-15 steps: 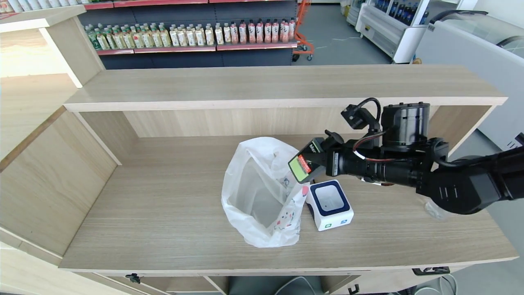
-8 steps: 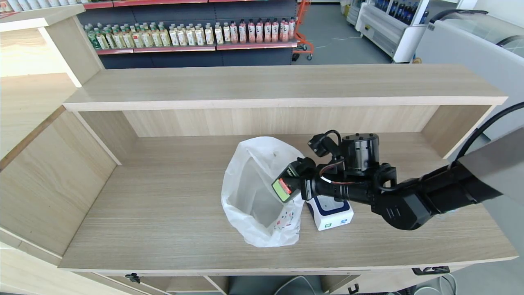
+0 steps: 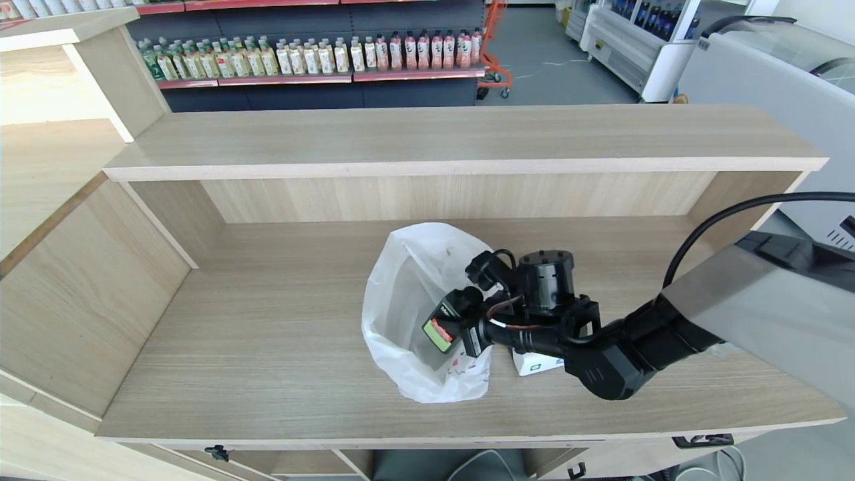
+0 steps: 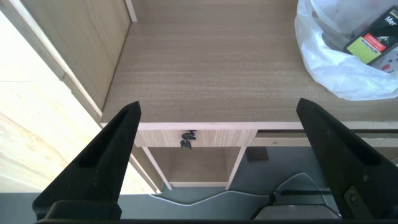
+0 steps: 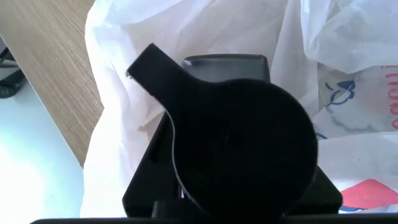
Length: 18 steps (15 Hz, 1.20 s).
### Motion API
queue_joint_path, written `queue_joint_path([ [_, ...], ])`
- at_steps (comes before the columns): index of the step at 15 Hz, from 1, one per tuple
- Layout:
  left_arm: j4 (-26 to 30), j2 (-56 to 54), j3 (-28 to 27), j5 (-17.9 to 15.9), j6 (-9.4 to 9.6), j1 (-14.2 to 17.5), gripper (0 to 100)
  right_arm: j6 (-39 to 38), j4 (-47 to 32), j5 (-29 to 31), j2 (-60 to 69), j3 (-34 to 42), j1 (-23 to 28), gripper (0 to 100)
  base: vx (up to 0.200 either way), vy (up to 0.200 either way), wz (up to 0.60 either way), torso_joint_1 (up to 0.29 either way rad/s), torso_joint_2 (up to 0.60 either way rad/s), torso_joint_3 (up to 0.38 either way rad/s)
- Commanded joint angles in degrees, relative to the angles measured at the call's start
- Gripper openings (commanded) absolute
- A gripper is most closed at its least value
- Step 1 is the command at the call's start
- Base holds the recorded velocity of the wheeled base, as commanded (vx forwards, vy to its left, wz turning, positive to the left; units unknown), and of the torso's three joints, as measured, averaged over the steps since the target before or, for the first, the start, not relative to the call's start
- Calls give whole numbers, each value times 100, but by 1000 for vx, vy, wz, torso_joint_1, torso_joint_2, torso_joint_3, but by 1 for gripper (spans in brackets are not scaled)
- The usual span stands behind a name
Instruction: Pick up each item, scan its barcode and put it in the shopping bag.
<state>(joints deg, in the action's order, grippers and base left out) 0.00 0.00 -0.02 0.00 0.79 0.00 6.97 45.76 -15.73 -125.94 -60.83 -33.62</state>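
Item (image 3: 437, 331): a small dark bottle with a green/red label. It was clamped in the right gripper (image 3: 453, 312), label end tilted down, sitting deep in the shopping bag (image 3: 394, 294), at or near its bottom. It looked like a rigid bottle, light, with a possibly slick printed skin. Pinching across the two flat faces, as it was held, seemed the right grip, and it needed no heavy squeeze. The bag was thin white film, soft and standing only by its own folds, so I'd expect a nudge on the rim to collapse or drag it. Letting go there seemed safer than pushing further in. The scanner (image 3: 534, 364) sat just beside the bag on the robot's right, mostly under the right forearm, so room was tight there. The counter (image 3: 267, 347) was open on the bag's left. The back panel (image 3: 427, 194) stood well behind, and the front edge was near the bag's base. The left gripper (image 4: 217, 109) had its fingers spread wide and held nothing, hanging over the near-left counter edge, well apart from the bag.
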Motion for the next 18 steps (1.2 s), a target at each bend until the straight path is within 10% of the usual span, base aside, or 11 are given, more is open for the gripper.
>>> queue_joint_path([
  [1, -9, 0, 2, 0, 0, 0, 100, 67, -6, 8, -97, 1, -4, 0, 0, 0, 0, 0, 0, 0],
  [5, -9, 9, 2, 0, 0, 0, 100, 357, 3, 8, -194, 1, -4, 0, 0, 0, 0, 0, 0, 0],
  [6, -9, 0, -6, 0, 17, 0, 100, 384, 29, 8, -203, 1, -13, 100, 0, 0, 0, 0, 0, 0],
  [12, -9, 0, 2, 0, 35, 0, 100, 252, 302, -27, 26, -78, 110, 100, 0, 0, 0, 0, 0, 0],
  [18, 0, 9, 2, 0, -53, 0, 100, -1901, 231, -18, 1291, -210, 321, 100, 0, 0, 0, 0, 0, 0],
])
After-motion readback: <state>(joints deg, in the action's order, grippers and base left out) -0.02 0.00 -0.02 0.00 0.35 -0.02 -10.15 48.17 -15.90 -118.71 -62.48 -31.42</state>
